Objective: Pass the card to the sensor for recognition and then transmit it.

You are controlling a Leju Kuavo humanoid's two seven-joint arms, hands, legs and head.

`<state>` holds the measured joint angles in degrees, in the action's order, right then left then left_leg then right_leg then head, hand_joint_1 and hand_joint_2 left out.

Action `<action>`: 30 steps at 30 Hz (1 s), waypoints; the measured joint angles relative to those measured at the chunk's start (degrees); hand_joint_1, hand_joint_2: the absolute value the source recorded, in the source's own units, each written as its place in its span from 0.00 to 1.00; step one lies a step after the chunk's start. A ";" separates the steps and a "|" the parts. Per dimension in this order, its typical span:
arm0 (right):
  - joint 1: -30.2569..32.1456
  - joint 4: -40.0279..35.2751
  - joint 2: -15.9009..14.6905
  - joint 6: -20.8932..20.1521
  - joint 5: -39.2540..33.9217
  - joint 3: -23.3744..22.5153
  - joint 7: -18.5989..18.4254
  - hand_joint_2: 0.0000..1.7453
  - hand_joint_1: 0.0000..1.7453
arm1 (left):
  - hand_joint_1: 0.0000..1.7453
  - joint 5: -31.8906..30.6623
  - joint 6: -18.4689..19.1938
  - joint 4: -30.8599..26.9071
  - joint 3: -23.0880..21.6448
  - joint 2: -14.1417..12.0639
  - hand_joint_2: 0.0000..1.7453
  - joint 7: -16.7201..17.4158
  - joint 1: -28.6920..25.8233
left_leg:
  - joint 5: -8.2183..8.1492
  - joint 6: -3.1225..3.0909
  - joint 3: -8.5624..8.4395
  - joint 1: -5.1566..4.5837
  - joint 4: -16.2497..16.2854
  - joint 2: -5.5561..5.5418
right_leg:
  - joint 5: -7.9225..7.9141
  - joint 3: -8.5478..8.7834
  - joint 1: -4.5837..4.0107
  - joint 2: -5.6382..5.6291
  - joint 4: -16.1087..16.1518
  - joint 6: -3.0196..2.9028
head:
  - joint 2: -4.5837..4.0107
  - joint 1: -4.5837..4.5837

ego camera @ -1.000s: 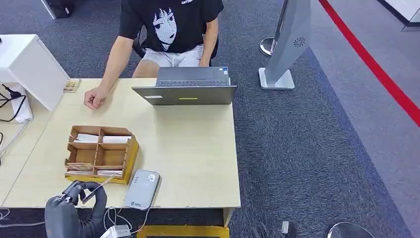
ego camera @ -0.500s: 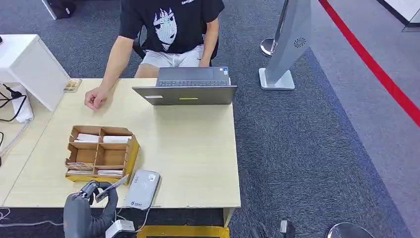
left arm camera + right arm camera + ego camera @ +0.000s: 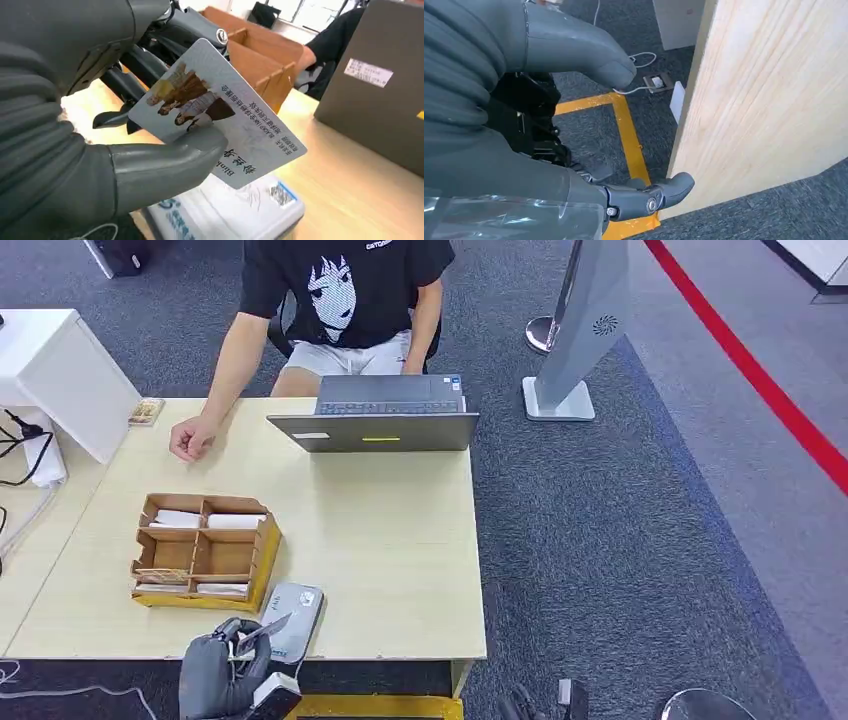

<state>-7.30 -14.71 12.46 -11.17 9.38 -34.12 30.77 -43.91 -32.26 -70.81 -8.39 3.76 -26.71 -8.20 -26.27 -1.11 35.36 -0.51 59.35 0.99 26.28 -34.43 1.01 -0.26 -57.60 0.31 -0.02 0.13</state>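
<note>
Light wood table (image 3: 380, 540) on grey carpet, a person (image 3: 345, 300) in a black printed t-shirt seated at the far edge, one fist (image 3: 190, 438) resting on the tabletop near the far left corner. Grey laptop (image 3: 375, 425) open at the far edge, its lid back facing the robot. White box (image 3: 60, 380) at the far left corner, just off the table's left edge. Brown wooden tray (image 3: 203, 550) with compartments near the near left part of the table, white slips in some slots. Grey-white sensor (image 3: 290, 615) flat at the near edge, just beside the tray's right near corner. Left hand (image 3: 225, 670) at the near edge, over the sensor's near end, pinching the card (image 3: 215, 112) between thumb and darker fingers; card is tilted, printed face with a photo of a group of people and text showing in the wrist view, held just above the sensor (image 3: 230, 212), touching or not, cannot tell. Right hand (image 3: 574, 150) hangs below and beside the table edge (image 3: 774, 100), over carpet with yellow floor tape (image 3: 626, 130); thumb and one finger apart, nothing in it.
</note>
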 joint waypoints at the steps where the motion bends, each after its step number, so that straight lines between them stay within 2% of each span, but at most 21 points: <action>1: 0.00 0.00 0.00 0.17 0.07 0.07 0.04 1.00 0.00 | 1.00 0.00 0.00 0.57 0.02 0.13 1.00 -0.09 0.12 | 0.00 0.00 0.00 0.00 0.00 0.00 | 0.00 0.00 0.00 0.00 0.00 0.00 | 0.00 0.00; 24: -0.11 0.00 0.00 0.76 0.57 1.05 0.42 1.00 0.00 | 1.00 -0.13 -0.17 4.65 1.25 0.72 1.00 -0.81 1.22 | 0.00 0.00 -0.01 0.00 0.00 -0.01 | 0.00 0.01 0.00 0.01 0.00 0.00 | 0.00 0.00; 28: -0.32 0.00 0.00 0.79 1.22 1.57 -0.17 1.00 0.00 | 1.00 -3.81 -1.86 4.26 1.25 0.48 1.00 -0.74 1.47 | 0.01 0.00 -0.02 0.01 0.00 -0.01 | -0.01 0.01 -0.01 0.01 0.00 -0.01 | 0.00 0.00; 30: -0.48 0.00 0.00 0.79 1.66 2.17 -0.72 1.00 0.00 | 1.00 -6.37 -2.69 1.83 1.25 -0.38 1.00 0.55 1.52 | 0.05 0.03 -0.02 0.03 0.00 -0.01 | -0.02 0.00 -0.02 0.01 0.00 -0.02 | 0.00 0.00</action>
<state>-7.78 -14.71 12.46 -10.38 11.04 -31.95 30.05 -50.28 -34.95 -68.99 -7.15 3.39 -26.16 -6.68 -26.23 -1.07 35.34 -0.48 59.35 0.98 26.27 -34.43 0.99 -0.25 -57.60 0.29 -0.02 0.13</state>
